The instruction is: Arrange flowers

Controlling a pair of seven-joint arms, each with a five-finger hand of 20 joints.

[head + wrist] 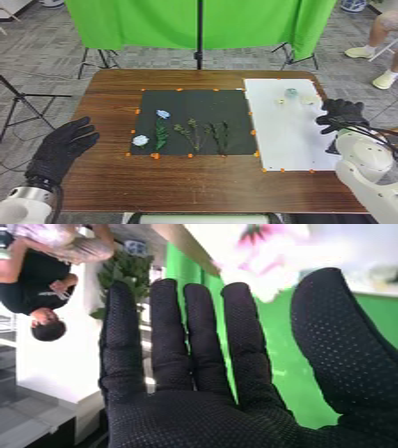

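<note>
My left hand (64, 146) is open over the table's left side. My right hand (345, 115) stands beside the right edge of the white board, and in the right wrist view the right hand (191, 399) has straight fingers and holds nothing. On the dark mat lie a white flower (140, 140), a pale blue flower (163, 114) with a leafy green stem, thin sprigs (195, 136) and darker green stems (219, 136). Small pale objects (291, 92) stand near the board's far end. A blurred pink and white flower (258, 255) appears beyond the fingertips in the right wrist view.
The dark mat (187, 102) and the white board (289, 142) lie side by side on the brown table (204, 185), with orange markers along their edges. Behind the table hang green cloths (142, 27) and a dark pole (200, 35).
</note>
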